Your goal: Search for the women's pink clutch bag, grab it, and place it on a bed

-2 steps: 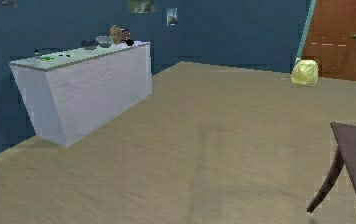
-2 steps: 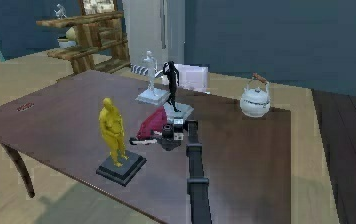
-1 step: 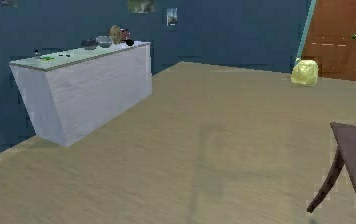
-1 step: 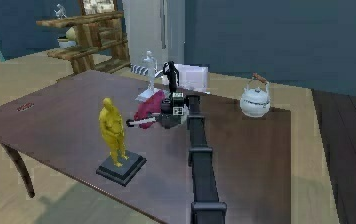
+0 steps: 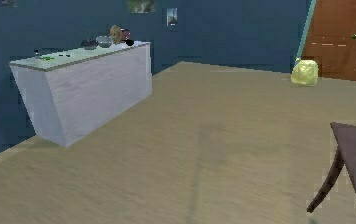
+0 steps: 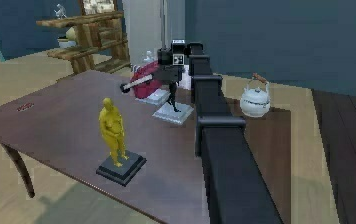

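On the dark wooden table (image 6: 56, 120) in the arm side view, a pink and dark red blob (image 6: 143, 72) lies near the far edge; its shape is too small to name. My gripper (image 6: 128, 88) reaches out at the end of the arm (image 6: 221, 140), right at that pink thing. The thing lies on the table at or behind the fingers, so I cannot tell whether the gripper holds anything.
A yellow figurine (image 6: 113, 133), a dark figurine on a white base (image 6: 173, 100) and a white teapot (image 6: 254, 100) share the table. A wooden shelf (image 6: 86, 35) stands beyond. In the forward view are a white counter (image 5: 86, 85), a yellow-green bag (image 5: 305, 72), a wooden door (image 5: 341, 35) and open floor.
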You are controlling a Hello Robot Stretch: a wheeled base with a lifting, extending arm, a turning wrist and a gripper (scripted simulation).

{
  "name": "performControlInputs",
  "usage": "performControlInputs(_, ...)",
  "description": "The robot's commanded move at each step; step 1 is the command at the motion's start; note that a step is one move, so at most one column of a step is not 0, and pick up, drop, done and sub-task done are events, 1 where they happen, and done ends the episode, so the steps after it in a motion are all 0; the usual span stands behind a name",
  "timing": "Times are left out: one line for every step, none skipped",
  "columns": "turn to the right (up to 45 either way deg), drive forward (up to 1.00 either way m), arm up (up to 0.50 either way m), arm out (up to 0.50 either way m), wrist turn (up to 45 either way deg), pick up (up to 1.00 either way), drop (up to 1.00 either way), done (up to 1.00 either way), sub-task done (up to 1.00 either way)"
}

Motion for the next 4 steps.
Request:
performControlInputs(0.0, 0.00, 0.00, 0.00, -45.0, 0.00, 0.00, 0.00, 0.00)
performControlInputs(0.0, 0.00, 0.00, 0.00, -45.0, 0.00, 0.00, 0.00, 0.00)
performControlInputs(0.0, 0.00, 0.00, -0.44, 0.0, 0.00, 0.00, 0.00, 0.00)
performControlInputs(-45.0, 0.00, 0.00, 0.00, 0.0, 0.00, 0.00, 0.00, 0.00)
